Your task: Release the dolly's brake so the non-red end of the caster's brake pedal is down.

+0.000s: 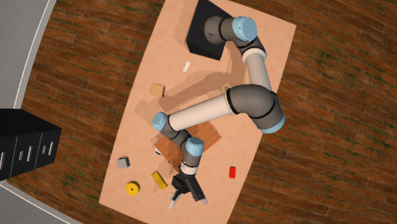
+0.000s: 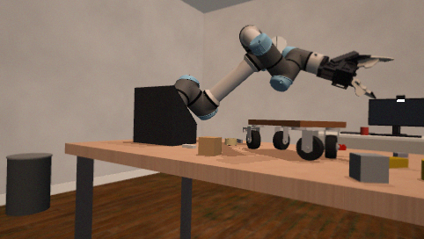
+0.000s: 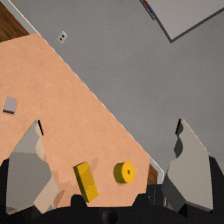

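Note:
The dolly (image 2: 296,124) is a brown wooden board on black casters and stands on the table; from above it (image 1: 189,144) lies mostly under my forearm. A bit of red (image 2: 341,147) shows by its right caster; the brake pedal's position cannot be told. My gripper (image 2: 367,75) is open and empty, held high in the air to the right of the dolly, well above the table. From above the gripper (image 1: 187,198) is past the dolly near the table's edge. In the wrist view the two jaws stand wide apart with nothing between them.
On the table: a yellow block (image 1: 159,179), a yellow disc (image 1: 133,188), a grey cube (image 1: 123,162), a red block (image 1: 232,172), a tan cube (image 1: 156,90), a white strip (image 1: 186,66) and the black robot base box (image 1: 207,29). A black cabinet (image 1: 25,142) stands off the table.

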